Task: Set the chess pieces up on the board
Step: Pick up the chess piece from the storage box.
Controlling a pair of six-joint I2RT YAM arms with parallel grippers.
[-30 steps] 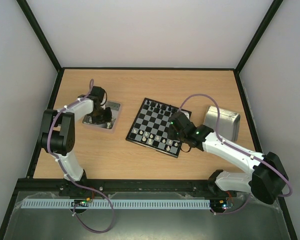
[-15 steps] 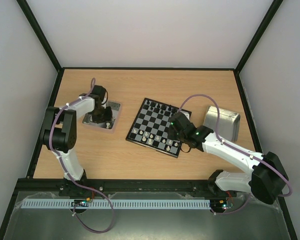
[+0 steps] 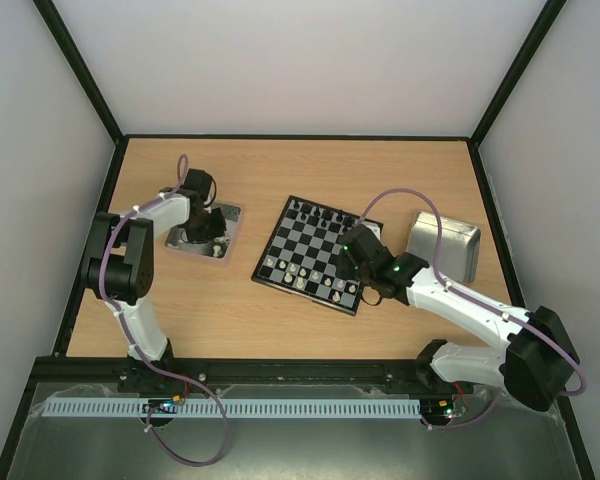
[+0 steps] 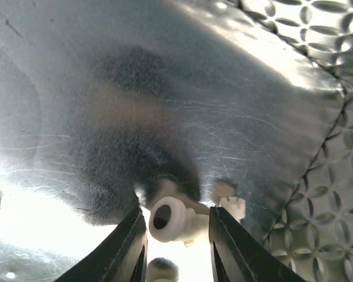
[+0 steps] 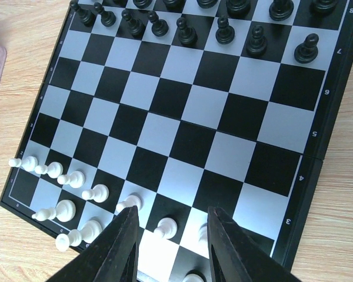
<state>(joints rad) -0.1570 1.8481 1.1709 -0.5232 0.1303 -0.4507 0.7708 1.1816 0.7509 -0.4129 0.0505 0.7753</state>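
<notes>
"Cream piece (image 4: 165, 217), who holds it?"
"No one; one lies between the left gripper's open jaws inside the left tray (image 3: 230, 213); a second tray (image 3: 448, 248) lies right of the board (image 3: 310, 250)."
"Right gripper (image 5: 173, 211)?"
"Jaws apart above the white pieces (image 5: 96, 192); eight black pawns (image 5: 223, 29) line the opposite side."

White chess piece (image 4: 167, 218) on its side btw L gripper (image 4: 176, 211) fingers (image 4: 126, 249), on metal tray (image 4: 223, 88).

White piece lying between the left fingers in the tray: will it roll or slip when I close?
It may roll: the white piece lies on its side, round base showing, on the smooth metal tray. It looks small and probably light, so the left gripper could nudge it away. Its rounded body might squirt out if pinched off-centre.
</notes>
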